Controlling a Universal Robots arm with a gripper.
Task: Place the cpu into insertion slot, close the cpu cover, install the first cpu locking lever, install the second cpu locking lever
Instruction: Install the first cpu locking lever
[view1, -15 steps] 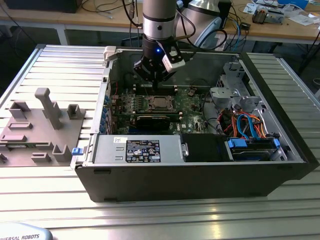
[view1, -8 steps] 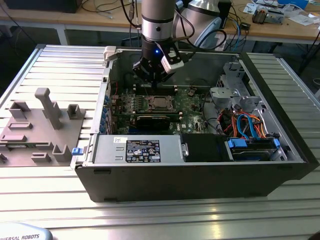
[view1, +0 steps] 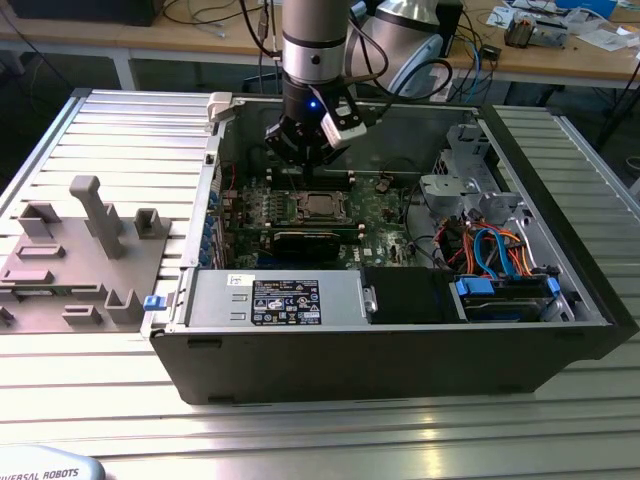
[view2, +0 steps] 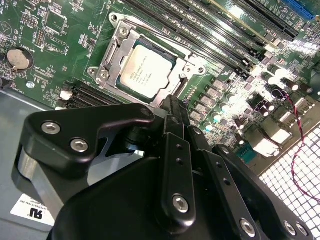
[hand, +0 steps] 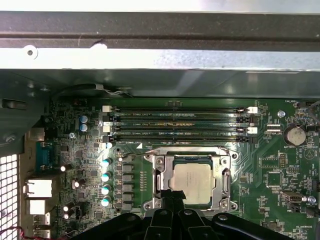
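- On the exterior view's left, the grey fixture tray (view1: 75, 250) sits on the desk (view1: 300, 430) beside the case; nothing there concerns you now.
- Moving right, the black computer case (view1: 390, 350) lies open, with the green motherboard (hand: 280, 175) on its floor toward the far wall.
- The cpu (view2: 145, 72) already lies flat in the insertion slot (hand: 194, 181), its silvery top showing in both wrist views. The cpu cover (view2: 116, 47) looks folded down around it, the chip framed in its window.
- Your end effector (view2: 172, 102) hangs just over the socket's edge, fingers pressed together into one narrow tip and holding nothing.
- I judge the step in hand to be a locking lever. Keep that closed tip on the thin lever beside the frame, not on the chip or the cover.
- Push steadily along the lever's arc and let it tuck under its hook. A slip sideways could scrape the capacitors (hand: 105, 176) or the memory slots (hand: 177, 122) close by.
- On the exterior view's right, the drive cables (view1: 495, 250) lie well apart from the work.
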